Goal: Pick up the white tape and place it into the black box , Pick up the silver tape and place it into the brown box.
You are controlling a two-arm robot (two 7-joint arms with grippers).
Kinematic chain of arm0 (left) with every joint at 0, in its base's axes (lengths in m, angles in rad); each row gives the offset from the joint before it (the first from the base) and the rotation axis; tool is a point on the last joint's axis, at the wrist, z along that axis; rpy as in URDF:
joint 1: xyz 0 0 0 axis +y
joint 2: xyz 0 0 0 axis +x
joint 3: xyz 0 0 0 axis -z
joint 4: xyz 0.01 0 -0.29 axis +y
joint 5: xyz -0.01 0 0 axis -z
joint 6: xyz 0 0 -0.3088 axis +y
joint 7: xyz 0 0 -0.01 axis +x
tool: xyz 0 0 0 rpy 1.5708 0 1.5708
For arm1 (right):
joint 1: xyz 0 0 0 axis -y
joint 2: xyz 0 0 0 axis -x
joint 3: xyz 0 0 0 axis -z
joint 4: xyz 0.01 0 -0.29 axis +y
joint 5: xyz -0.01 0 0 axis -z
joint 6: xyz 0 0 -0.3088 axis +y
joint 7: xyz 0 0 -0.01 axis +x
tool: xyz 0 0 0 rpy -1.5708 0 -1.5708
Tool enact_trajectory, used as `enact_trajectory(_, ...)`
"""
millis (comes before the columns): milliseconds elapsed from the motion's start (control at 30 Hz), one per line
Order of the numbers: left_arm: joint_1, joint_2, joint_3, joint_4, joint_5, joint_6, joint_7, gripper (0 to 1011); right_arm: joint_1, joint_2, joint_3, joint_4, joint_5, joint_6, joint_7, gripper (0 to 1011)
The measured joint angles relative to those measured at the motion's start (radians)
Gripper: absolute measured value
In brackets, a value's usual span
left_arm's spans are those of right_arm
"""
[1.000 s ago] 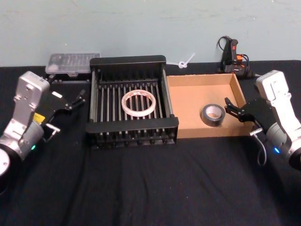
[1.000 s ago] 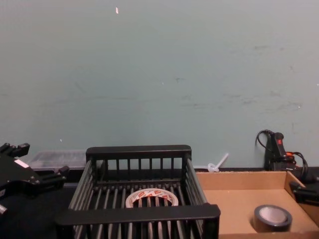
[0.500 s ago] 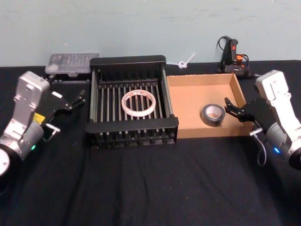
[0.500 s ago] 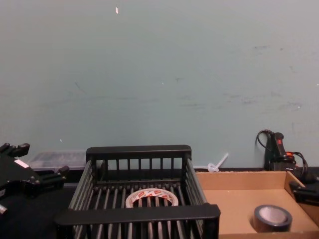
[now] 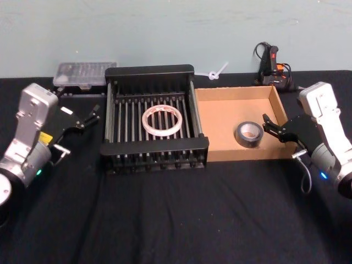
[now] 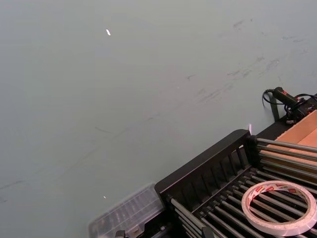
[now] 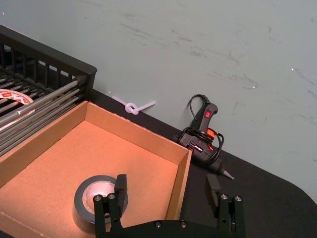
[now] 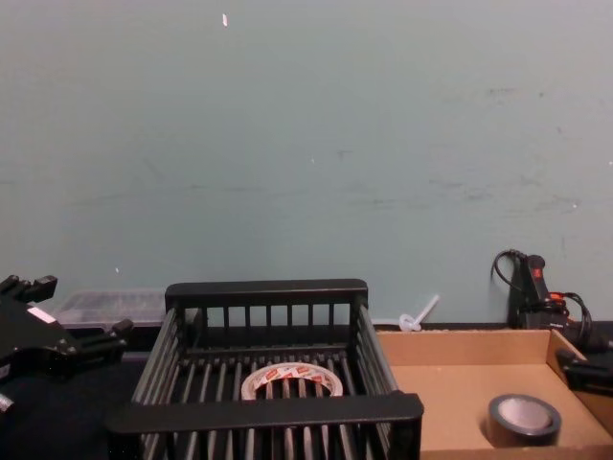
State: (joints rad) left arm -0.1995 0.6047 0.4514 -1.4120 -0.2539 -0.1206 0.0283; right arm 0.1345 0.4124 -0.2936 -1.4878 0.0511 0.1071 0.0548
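White tape [image 5: 162, 121] is lying in the black box [image 5: 149, 71]; silver tape [image 5: 248, 134] is sitting in the brown box [image 5: 234, 92]. At nine o'clock, the left gripper [image 5: 93, 114] is hovering open and empty; at three o'clock, the right gripper [image 5: 269, 126] is hovering likewise.

The white tape [image 6: 279, 207] lies flat on the black box's [image 6: 208, 166] bars, a clear plastic case [image 6: 126, 218] just beside the box.

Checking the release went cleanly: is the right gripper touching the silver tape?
Apart. In the head view the right gripper, fingers open, sits at the brown box's right wall, with bare cardboard between it and the silver tape.
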Motion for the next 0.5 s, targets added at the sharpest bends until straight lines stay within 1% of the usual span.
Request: enact_trajectory(500,0.000,0.000,0.000,0.000,0.000,0.000,0.000,1001,0.000,0.000,0.000,0.000,0.000,0.000,0.000,1002)
